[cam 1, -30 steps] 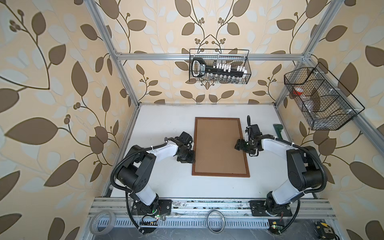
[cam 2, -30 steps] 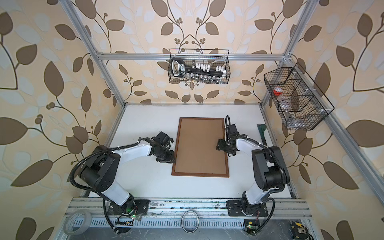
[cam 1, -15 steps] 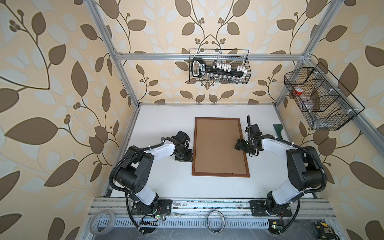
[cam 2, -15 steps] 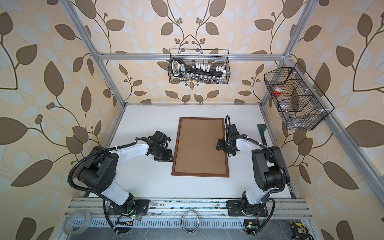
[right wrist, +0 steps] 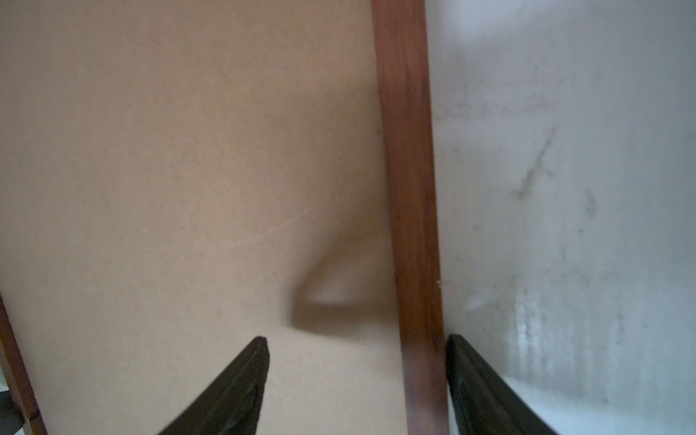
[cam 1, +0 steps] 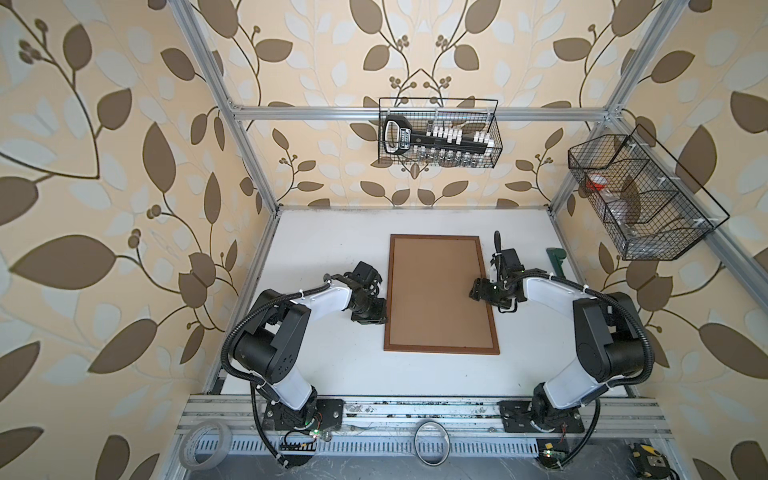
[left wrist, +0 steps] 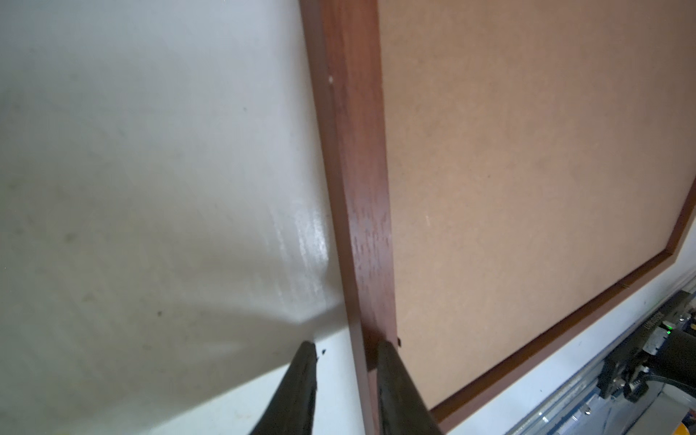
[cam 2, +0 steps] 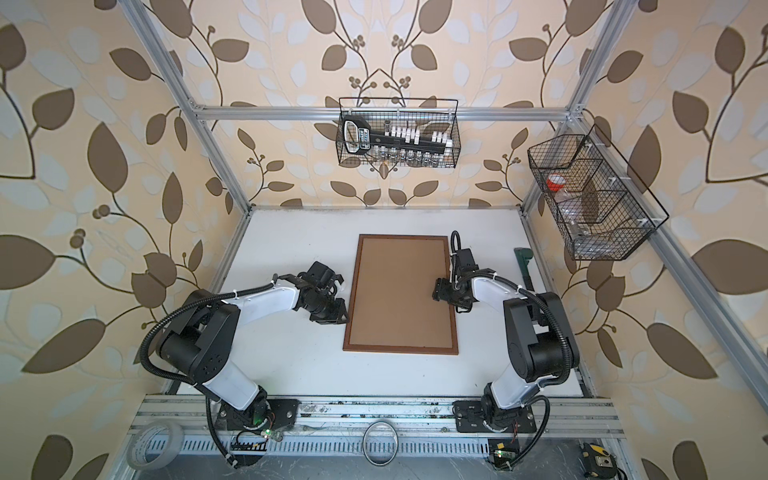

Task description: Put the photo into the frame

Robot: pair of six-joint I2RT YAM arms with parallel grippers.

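Frame (left wrist: 354,169) lay between arms, long axis pointing away from bases; right gripper (right wrist: 357,339) straddled one long rail, left gripper had one finger over the opposite rail and the other over the table, jaws apart, neither clamped.

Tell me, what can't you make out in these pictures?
- The photo: seen in no view; the brown backing board fills the frame, covering whatever lies beneath.
- Side wire basket contents: both top views, too small and behind mesh.
- Green object: both top views, too small to identify.
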